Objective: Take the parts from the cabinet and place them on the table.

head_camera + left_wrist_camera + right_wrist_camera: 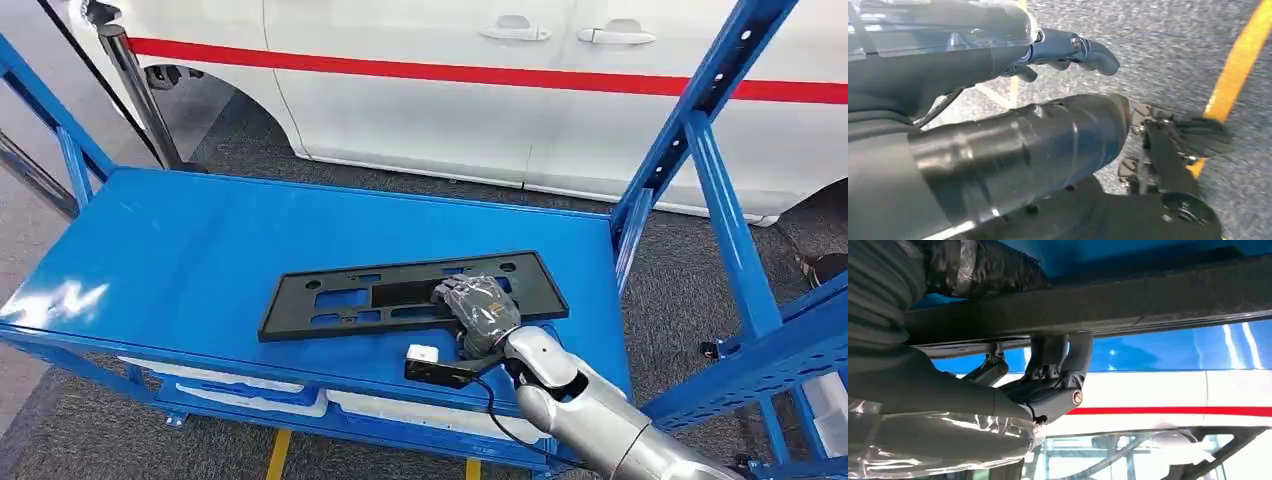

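A flat black plastic part (390, 296), long and with several cut-outs, lies on the blue cabinet shelf (180, 250) toward its right front. My right hand (482, 311), wrapped in clear film, sits on the part's right portion. In the right wrist view the thumb lies on one face of the part (1158, 297) and the dark fingers (1058, 365) hook over its edge from the other side, so the hand grips it. My left hand (1063, 50) hangs over the grey floor, holding nothing, fingers loosely apart.
Blue uprights (700, 130) frame the shelf's right side, and another (70, 160) stands at the left. A white car with a red stripe (480, 70) is parked behind. White trays (250, 395) sit on the lower shelf. A yellow floor line (1238, 65) runs below.
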Controlling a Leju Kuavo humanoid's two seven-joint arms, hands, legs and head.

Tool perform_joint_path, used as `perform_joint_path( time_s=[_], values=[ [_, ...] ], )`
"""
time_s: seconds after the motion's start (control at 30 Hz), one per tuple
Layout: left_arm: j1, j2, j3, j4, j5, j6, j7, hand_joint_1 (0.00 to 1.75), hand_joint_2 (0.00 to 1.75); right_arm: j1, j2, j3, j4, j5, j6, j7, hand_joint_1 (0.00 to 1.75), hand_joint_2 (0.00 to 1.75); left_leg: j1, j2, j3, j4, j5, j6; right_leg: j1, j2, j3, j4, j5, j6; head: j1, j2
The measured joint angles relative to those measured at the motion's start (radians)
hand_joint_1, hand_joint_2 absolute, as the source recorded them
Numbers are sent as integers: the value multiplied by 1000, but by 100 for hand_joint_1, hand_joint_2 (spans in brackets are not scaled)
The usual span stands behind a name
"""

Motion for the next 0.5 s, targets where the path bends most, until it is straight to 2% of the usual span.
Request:
perform_joint_path(
  time_s=[0.07, 0.1, 0.13, 0.17, 0.23, 0.27, 0.3, 0.33, 0.4, 0.43, 0.47, 0.5],
  values=[
    [0, 0, 0, 0, 0, 0, -8, 0, 0, 0, 0, 0, 0, -3, 1, 0, 175, 175, -2, 1, 2, -4, 1, 8, -1, 2, 6, -10, 4, 11, 0, 0],
    [1, -1, 1, 0, 2, 1, -17, 0, 175, 0, -1, 0, 0, -4, 1, 0, 173, 175, 12, 4, 10, -21, 11, 19, 1, 3, 4, -6, -2, 18, 0, 0],
    [0, -2, 1, 0, 2, 3, -25, 0, 175, 0, -2, 0, 0, -6, 1, 2, 173, 175, 8, 8, 13, -26, 13, 24, 1, 0, -3, 15, -20, 21, 1, 0],
    [-2, -2, 1, 0, 2, 5, -35, 0, 175, -1, -2, 0, 0, -7, 1, 2, 175, 175, 8, 9, 12, -26, 15, 30, 0, -1, -27, 67, -54, 23, 0, 0],
    [-4, -2, 2, 0, 1, 8, -54, 0, 175, 6, -5, 0, 1, -9, 2, 5, 175, 175, 5, 10, 9, -26, 14, 33, -1, 0, -107, 230, -130, 28, 0, 0],
    [-4, -2, 3, 0, 0, 12, -59, 0, 175, 11, -7, 0, 1, -9, 2, 5, 175, 175, 5, 10, 8, -25, 14, 33, -1, -1, -136, 289, -145, 29, 1, 0],
    [-4, -2, 4, 0, 0, 20, -59, 0, 175, 13, -8, 0, 0, -9, 2, 7, 175, 175, 5, 10, 9, -23, 13, 33, -1, -1, -141, 296, -131, 30, 0, 0],
    [-4, -2, 5, 0, 0, 29, -59, 0, 175, 13, -9, 0, 0, -9, 2, 10, 175, 175, 5, 10, 10, -22, 12, 32, -1, -1, -123, 256, -97, 30, 1, 0],
    [-6, -6, 6, 0, 0, 48, -59, 0, 175, 12, -10, 0, -3, -8, 3, 13, 175, 175, 6, 9, 14, -15, 7, 29, -3, -3, -40, 85, -6, 26, 0, 0],
    [-6, -8, 8, 0, 1, 54, -58, 0, 175, 12, -10, 0, -5, -6, 4, 14, 175, 175, 5, 9, 13, -10, 3, 24, -2, -6, -6, 9, 8, 20, 1, 0],
    [-8, -8, 10, 0, 2, 57, -58, 0, 175, 11, -10, 0, -7, -5, 5, 14, 175, 175, -4, 7, 8, 2, -2, 17, 4, -5, -2, -1, 2, 15, 0, 0],
    [-8, -9, 11, 0, 2, 59, -57, 0, 175, 11, -10, 2, -11, -3, 5, 11, 175, 175, 0, 7, 8, -3, 0, 13, 4, -4, -4, 3, 2, 10, 0, 0]
  ],
)
